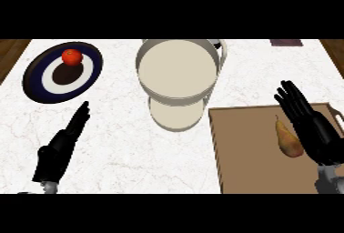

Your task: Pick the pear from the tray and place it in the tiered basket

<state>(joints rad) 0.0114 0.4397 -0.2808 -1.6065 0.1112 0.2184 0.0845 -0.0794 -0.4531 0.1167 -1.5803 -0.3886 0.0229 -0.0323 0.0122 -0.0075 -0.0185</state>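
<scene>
right hand (310,125) fingers straight, holding nothing | pear (289,140) just left of its palm, on tray (245,150) | risk: sideways nudge rolls pear away before fingers curl | left hand (62,145) resting, fingers straight

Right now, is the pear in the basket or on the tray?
On the tray: the pear lies there beside the open right hand.
</scene>
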